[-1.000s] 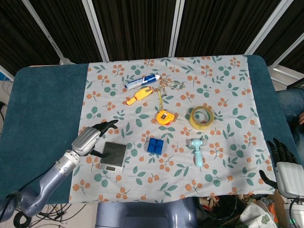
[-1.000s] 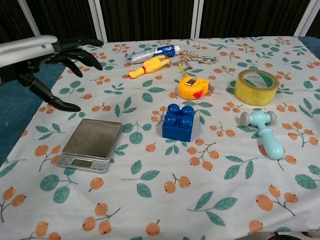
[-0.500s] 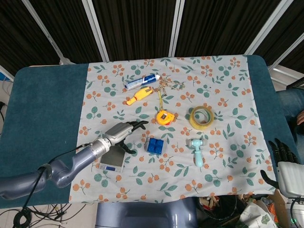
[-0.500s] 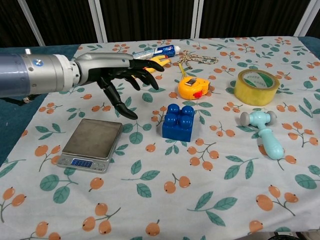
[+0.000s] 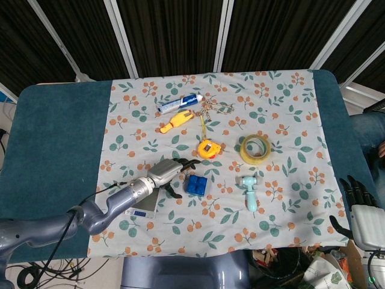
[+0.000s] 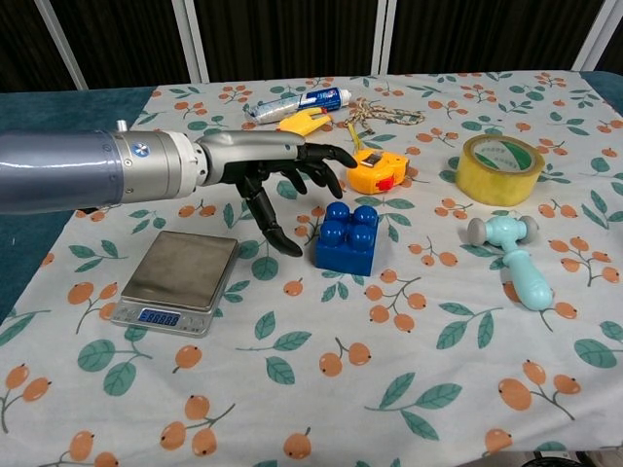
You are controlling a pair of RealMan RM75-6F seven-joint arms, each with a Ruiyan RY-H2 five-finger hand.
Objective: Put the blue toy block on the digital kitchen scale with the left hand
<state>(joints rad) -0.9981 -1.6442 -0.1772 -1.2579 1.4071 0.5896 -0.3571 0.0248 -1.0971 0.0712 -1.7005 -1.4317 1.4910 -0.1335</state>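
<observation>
Blue toy block (image 6: 348, 236): unlifted on the worktop (image 6: 321, 409), just beyond the fingertips of the left robot hand (image 6: 282, 173); grasp, carry and placing all remain to be done. Digital kitchen scale (image 6: 179, 280): bare, display lit, below and behind that hand, beside the forearm. Left robot hand: reaches level toward the block, fingers spread wide, thumb pointing down, holding nothing; right robot hand (image 5: 360, 212) lies far off at the worktop's edge, its state unreadable.

Glossy plastic blue toy block (image 6: 348, 236), brushed-metal digital kitchen scale (image 6: 180, 277), matt printed cloth (image 6: 409, 370).
</observation>
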